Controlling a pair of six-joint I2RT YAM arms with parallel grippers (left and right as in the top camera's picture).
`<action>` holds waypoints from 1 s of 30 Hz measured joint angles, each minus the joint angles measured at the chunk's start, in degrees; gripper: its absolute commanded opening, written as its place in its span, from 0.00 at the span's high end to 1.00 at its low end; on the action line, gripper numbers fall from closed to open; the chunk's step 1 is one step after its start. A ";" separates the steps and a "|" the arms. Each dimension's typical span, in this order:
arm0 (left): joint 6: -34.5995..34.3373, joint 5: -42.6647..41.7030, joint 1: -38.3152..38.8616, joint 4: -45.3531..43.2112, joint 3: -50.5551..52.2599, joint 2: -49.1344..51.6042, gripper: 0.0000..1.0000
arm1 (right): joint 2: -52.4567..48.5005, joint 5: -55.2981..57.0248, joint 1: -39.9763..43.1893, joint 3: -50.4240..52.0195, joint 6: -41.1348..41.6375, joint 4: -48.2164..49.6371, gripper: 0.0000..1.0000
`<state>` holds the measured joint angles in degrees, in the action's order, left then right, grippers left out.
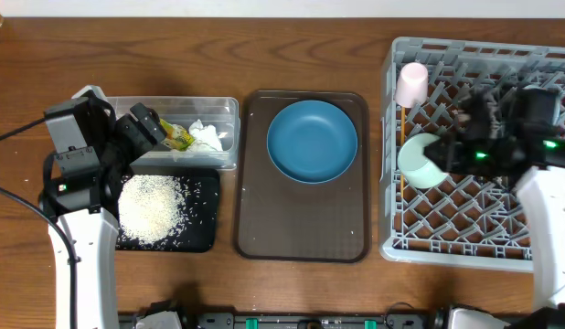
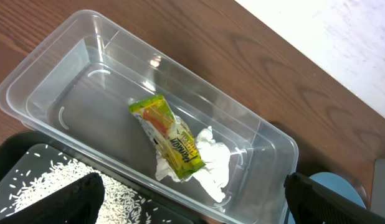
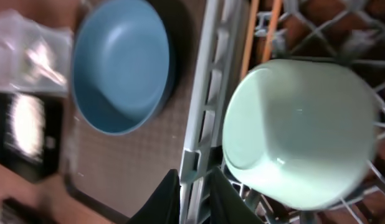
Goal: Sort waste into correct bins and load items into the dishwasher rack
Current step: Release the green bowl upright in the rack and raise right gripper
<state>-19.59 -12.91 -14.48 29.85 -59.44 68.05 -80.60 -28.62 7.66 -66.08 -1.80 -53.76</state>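
**Over the rack and the tub: one gripper wide, one nearly closed**

Beneath the right gripper [image 3: 195,200] lies the grey dishwasher rack [image 1: 389,137]. The gripper's fingers stand close together with a slim gap between them. The blurred wrist view does not show whether they clamp anything. Beyond the rack wall from this gripper, the brown tray [image 1: 301,224] carries the blue plate [image 1: 312,140]. Just ahead of the fingertips, the pale green bowl [image 3: 298,130] sits in the rack. The pink cup [image 1: 412,84] is farther off, at a rack corner. The wooden chopsticks [image 3: 250,53] lie past the bowl.

The left gripper [image 1: 147,128] hangs over the clear tub [image 2: 37,68] with its fingers [image 2: 68,199] spread wide, holding nothing. Below it in the tub, the yellow-green wrapper [image 2: 171,140] rests on the white tissue [image 2: 211,168]. On the near side of the fingers, the black tray [image 1: 198,233] holds the rice grains [image 1: 153,208].
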 measured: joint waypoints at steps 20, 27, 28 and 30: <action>0.00 0.00 0.00 0.02 0.00 0.00 0.05 | -6.19 27.56 -5.92 -0.07 13.90 -0.33 0.81; 0.00 0.00 0.00 0.00 0.00 0.00 0.05 | -6.12 20.44 -8.33 -0.17 14.47 2.75 0.76; 0.00 0.00 0.00 0.00 0.00 0.00 0.05 | -6.12 19.98 -8.87 -0.20 14.45 3.74 0.75; 0.00 0.00 0.00 0.00 0.00 0.00 0.05 | -6.12 19.41 -9.60 -0.22 14.51 5.73 0.73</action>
<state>-19.59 -12.91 -14.48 29.85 -59.44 68.05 -86.72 -9.21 -1.93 -66.30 12.71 -48.03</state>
